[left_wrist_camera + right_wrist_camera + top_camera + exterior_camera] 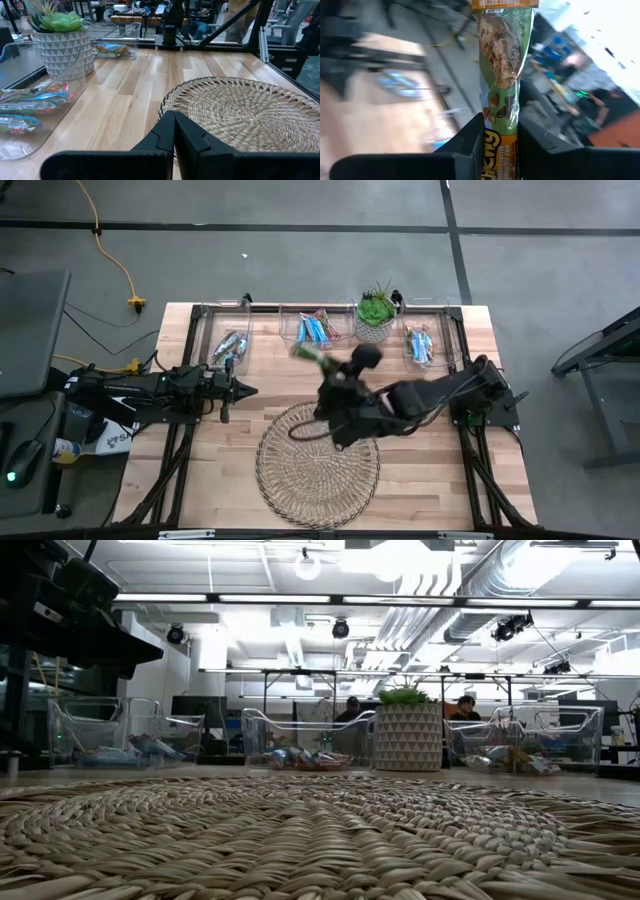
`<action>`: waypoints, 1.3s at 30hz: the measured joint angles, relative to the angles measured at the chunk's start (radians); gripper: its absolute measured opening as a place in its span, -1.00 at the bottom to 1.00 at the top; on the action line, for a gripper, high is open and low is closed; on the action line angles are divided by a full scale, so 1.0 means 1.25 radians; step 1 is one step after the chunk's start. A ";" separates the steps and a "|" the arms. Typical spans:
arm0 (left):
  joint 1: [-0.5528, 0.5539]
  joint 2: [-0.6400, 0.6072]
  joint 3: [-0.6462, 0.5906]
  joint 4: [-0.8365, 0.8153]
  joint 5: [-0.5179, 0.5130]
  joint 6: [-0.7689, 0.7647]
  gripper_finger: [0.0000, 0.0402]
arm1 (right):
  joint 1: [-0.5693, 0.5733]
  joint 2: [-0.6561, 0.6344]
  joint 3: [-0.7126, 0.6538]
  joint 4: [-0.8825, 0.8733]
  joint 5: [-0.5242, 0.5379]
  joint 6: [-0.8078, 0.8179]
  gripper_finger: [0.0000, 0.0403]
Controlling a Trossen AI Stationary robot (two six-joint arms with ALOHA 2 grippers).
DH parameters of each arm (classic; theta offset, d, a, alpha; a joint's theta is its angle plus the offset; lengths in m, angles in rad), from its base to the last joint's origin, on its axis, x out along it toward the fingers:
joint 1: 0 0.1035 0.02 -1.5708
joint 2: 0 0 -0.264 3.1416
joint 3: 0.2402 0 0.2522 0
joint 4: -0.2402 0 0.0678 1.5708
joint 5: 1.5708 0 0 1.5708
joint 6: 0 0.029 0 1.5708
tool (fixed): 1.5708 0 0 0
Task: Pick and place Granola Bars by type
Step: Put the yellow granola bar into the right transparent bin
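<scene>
My right gripper hovers between the woven mat and the far bins, shut on a granola bar with green and orange print; it also shows in the high view as the bar. More bars lie in three clear bins along the far edge: silvery-blue ones in the left bin, blue ones in the middle bin, and mixed ones in the right bin. My left gripper waits shut at the table's left, its fingertips pointing toward the mat. My right gripper pinches the granola bar between its two fingers, at the orange-printed end. The bar runs along the fingers and sticks out past their tips. It is lifted clear of the table, pointing toward the far left in the high view.
A small green plant in a white patterned pot stands between the middle and right bins. The round woven mat covers the near middle of the table. Bare wood shows between the mat and the bins. People sit far off in the room behind.
</scene>
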 joint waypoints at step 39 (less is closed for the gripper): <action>0.000 0.000 0.000 0.000 0.000 0.000 -0.99 | -0.627 -0.560 -0.487 -0.448 -0.312 0.596 -0.61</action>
